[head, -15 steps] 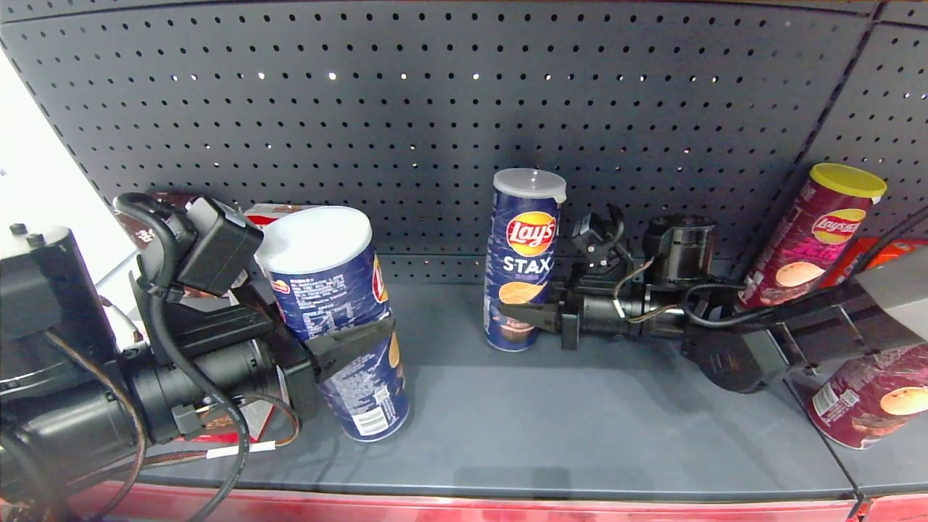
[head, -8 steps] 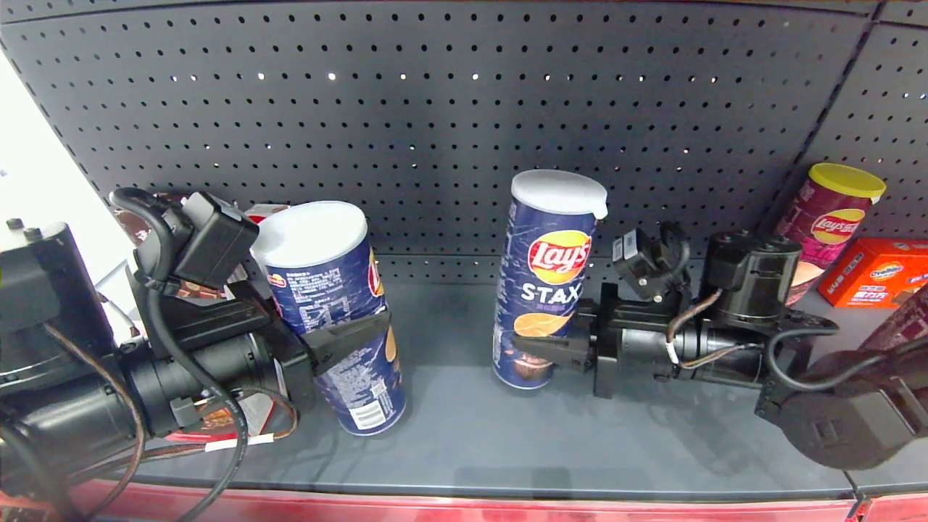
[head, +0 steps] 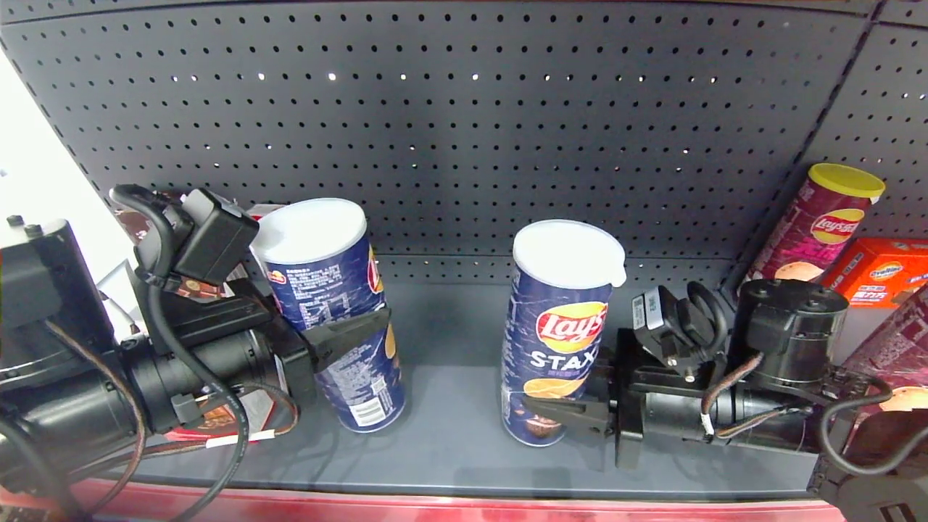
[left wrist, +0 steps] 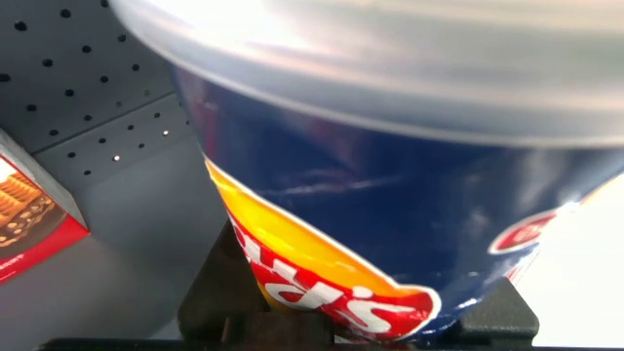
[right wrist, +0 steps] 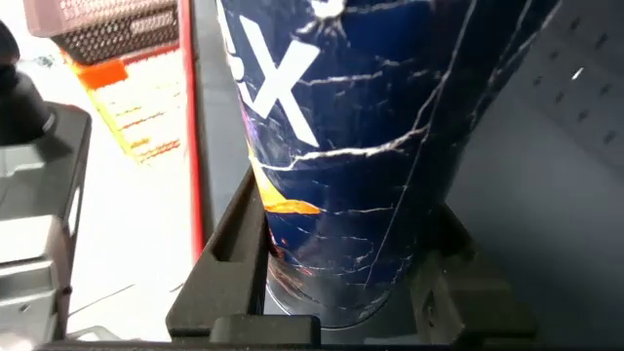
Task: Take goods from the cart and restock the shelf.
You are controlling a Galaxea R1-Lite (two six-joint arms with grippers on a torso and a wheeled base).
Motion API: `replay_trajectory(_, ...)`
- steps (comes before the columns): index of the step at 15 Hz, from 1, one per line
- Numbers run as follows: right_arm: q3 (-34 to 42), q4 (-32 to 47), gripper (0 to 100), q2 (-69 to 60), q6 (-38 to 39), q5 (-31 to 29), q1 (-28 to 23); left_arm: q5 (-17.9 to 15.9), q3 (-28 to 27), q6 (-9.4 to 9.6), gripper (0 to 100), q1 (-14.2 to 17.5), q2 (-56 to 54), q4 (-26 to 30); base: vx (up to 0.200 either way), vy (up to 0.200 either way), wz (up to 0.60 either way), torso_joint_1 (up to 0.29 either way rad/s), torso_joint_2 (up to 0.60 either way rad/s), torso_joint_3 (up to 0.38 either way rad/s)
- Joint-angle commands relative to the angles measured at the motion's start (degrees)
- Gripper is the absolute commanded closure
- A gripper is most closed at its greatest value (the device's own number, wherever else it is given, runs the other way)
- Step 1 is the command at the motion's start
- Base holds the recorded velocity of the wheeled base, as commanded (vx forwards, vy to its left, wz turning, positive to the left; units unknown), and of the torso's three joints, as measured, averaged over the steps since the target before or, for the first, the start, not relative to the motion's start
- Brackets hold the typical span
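Pegboard: dark grey, perforated, upright, the back wall of the shelf. A few holes in its upper rows show as bright points. The matte grey shelf lies directly below the pegboard and meets it at a low perforated lip. Red strip on the shelf edge farthest from the pegboard. Right of the pegboard: slanted seam, then a second perforated panel. Left of the pegboard: bright white washed-out area. Pale glossy floor beyond the red strip, away from the pegboard.

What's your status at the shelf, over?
Left jaws shut on tilted white-lidded blue cardboard crisp tube. Right jaws shut on second blue tube, near grey shelf front edge. Maroon yellow-lidded tube far right, apart.
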Motion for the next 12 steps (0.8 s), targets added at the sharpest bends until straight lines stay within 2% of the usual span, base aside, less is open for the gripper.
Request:
replay_trajectory(1,1.0,-0.2,100,0.2,0.0,0.0,0.1,0.0,-0.4,0.02,100,0.0,0.2,0.0,0.0,0.0,0.0,0.0,0.0,0.0)
replay_trajectory(12,1.5,-3.4,100,4.9,-0.7,-1.8,0.7,0.0,-1.1,0.02,100,0.1,1.2,0.0,0.0,0.0,0.0,0.0,0.0,0.0)
